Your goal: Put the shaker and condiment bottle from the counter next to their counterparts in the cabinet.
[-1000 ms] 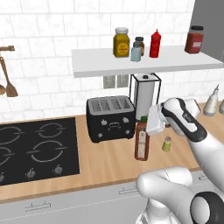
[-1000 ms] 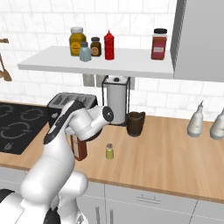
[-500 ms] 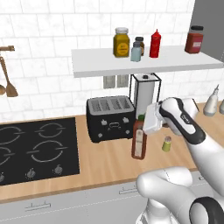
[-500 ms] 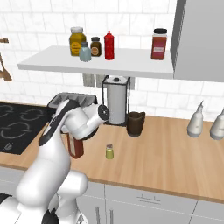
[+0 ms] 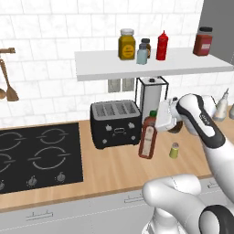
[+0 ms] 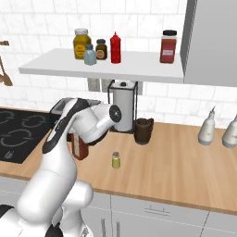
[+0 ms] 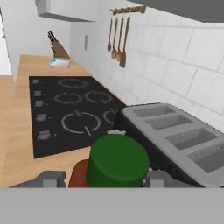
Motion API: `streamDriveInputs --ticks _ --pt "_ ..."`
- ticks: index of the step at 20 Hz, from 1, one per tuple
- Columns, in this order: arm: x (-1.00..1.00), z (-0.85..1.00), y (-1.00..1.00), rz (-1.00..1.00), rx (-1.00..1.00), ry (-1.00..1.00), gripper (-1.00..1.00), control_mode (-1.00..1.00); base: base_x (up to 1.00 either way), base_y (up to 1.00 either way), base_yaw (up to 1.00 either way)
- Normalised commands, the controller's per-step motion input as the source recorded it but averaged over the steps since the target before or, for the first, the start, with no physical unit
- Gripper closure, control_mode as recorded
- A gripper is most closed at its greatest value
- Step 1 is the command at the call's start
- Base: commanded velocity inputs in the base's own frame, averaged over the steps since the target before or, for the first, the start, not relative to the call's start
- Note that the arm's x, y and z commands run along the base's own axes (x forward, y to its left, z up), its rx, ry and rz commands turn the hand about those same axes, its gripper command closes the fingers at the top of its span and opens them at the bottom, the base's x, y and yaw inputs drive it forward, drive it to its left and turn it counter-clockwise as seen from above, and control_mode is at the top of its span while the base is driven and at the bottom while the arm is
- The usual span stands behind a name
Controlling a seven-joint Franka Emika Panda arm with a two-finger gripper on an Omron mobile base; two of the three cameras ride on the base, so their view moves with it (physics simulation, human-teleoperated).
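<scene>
The gripper (image 5: 157, 122) is clamped on the upper part of the condiment bottle (image 5: 148, 139), its fingers (image 7: 49, 179) on either side just below the green cap (the hand view shows that cap at a slant). The bottle hangs slightly tilted, its base just above the counter (image 5: 114, 169), in front of the right end of the black toaster (image 5: 115, 123). The shaker (image 5: 174, 150) stands on the counter to the right of the bottle, near it but apart. Behind them are a paper-towel holder (image 6: 122, 108) and a dark brown mug (image 6: 143, 131). On the cabinet (image 5: 151, 66) above, the pale blue shaker (image 5: 142, 55) and the bright-red squeeze bottle (image 5: 162, 46) stand close together, with a mustard-yellow jar (image 5: 126, 44) to their left and a squat red jar (image 5: 203, 41) well off to the right. The black stovetop (image 5: 39, 155) lies left of the toaster.
</scene>
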Motion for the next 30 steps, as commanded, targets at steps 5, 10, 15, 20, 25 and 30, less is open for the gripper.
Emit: streamDriveInputs --ticks 5,10,15,20,25,30 --pt "-0.15 0.56 -0.33 0.06 0.09 -0.05 1.0 -1.0 0.0 0.0 0.0" --pt "-0.11 0.59 -0.3 0.07 0.01 -0.07 1.0 -1.0 0.0 0.0 0.0" --pt "-0.17 0.5 -0.3 0.09 -0.02 -0.16 1.0 -1.0 0.0 0.0 0.0" --pt "-0.26 0.43 -0.37 0.1 -0.08 -0.2 1.0 -1.0 0.0 0.0 0.0" --pt "-0.25 0.44 -0.29 0.09 -0.07 -0.19 1.0 -1.0 0.0 0.0 0.0" --pt "-0.24 0.44 -0.19 0.06 -0.1 -0.16 1.0 -1.0 0.0 0.0 0.0"
